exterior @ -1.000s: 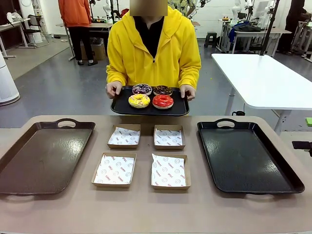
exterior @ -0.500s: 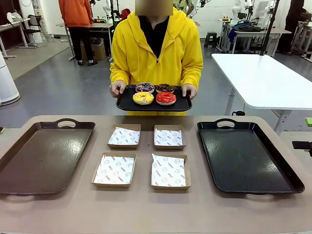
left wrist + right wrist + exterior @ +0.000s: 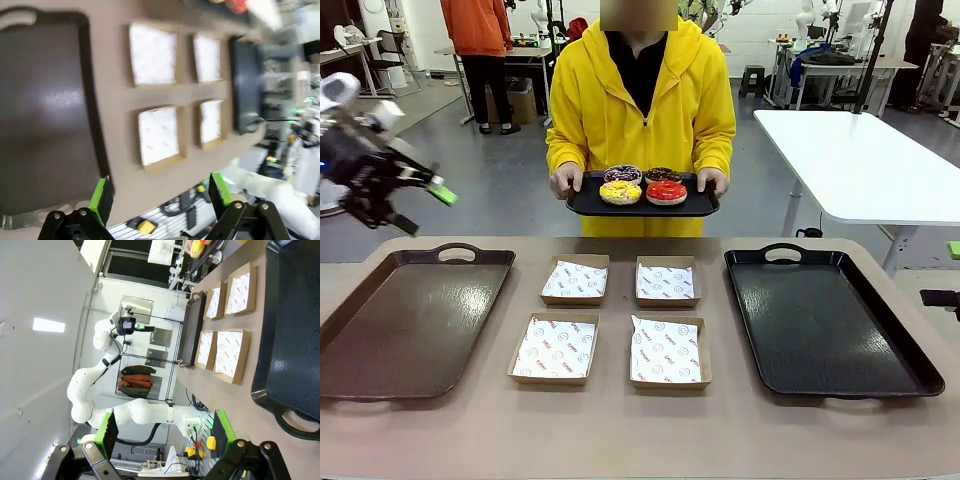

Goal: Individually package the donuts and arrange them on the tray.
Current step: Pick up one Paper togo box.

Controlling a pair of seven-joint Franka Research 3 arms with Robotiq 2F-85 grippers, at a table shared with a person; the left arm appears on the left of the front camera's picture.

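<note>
The four donuts sit in a tight two-by-two cluster on a small black serving tray that a person in a yellow hoodie holds at waist height beyond the far edge of the desk. The two chocolate ones with sprinkles are at the back, nearer the person's body; the yellow-iced one is at front left and the glossy red one at front right, as seen from the robot's side. One hand grips the serving tray's left end and the other hand its right end. Down on the desk, in the middle, four shallow cardboard boxes lined with printed paper lie in two rows of two, and farther off, and closer, each a little apart from its neighbours. A brown tray lies to the left of them and a large black tray to the right, both flat on the desk with their handles toward the person. The left end effector hangs in the air above the far corner of the brown tray, tilted. From its own wrist camera its green-tipped fingers are spread wide with nothing between them, and the boxes show blurred below. The right end effector is likewise released, fingers well apart and holding nothing, looking along the desk past the large black tray toward the boxes.
</note>
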